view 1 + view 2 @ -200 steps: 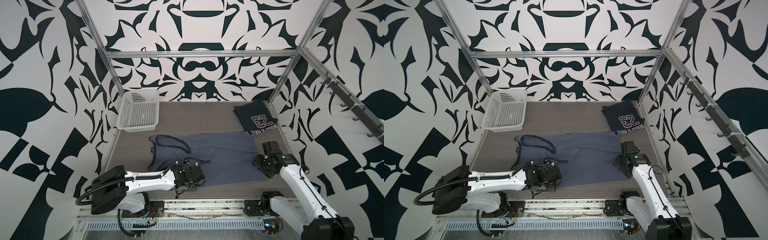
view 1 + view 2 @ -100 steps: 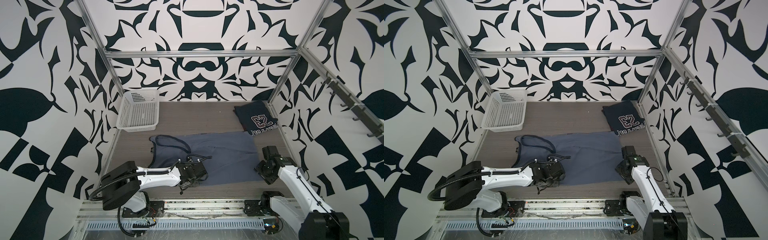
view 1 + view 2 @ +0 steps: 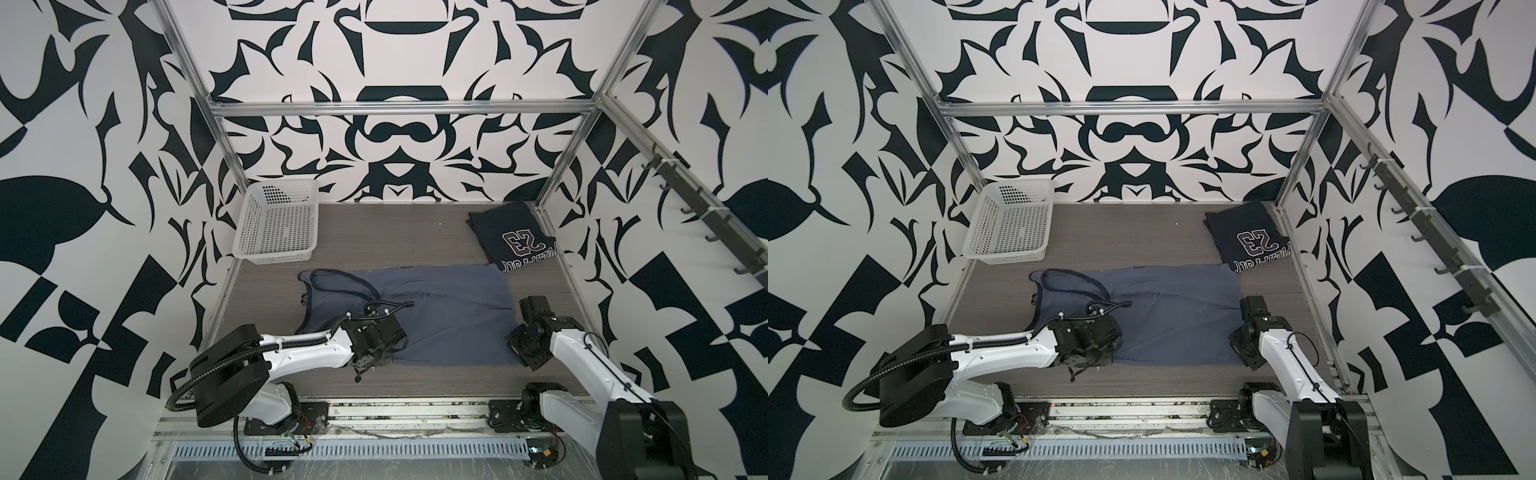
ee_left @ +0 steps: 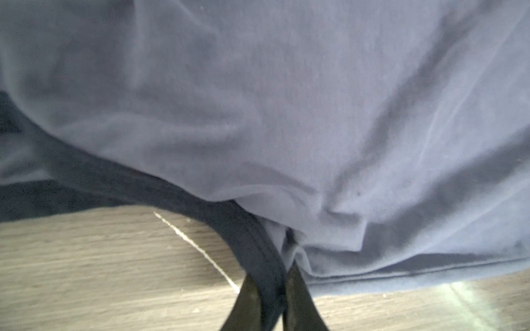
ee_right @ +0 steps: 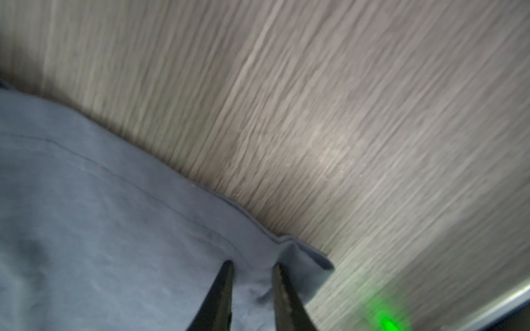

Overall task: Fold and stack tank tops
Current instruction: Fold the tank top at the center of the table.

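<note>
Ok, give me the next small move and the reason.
Probably close the right tool on the hem corner of the grey-blue tank top: its fingers stand apart astride the cloth, while the left tool pinches the dark trim. Lifting now would likely raise one side only.

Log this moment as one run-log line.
stage: gripping grey tank top | left fingers: pinched on dark trim | right fingers: astride hem corner, grip unclear | navy tank top: folded, far right corner
</note>
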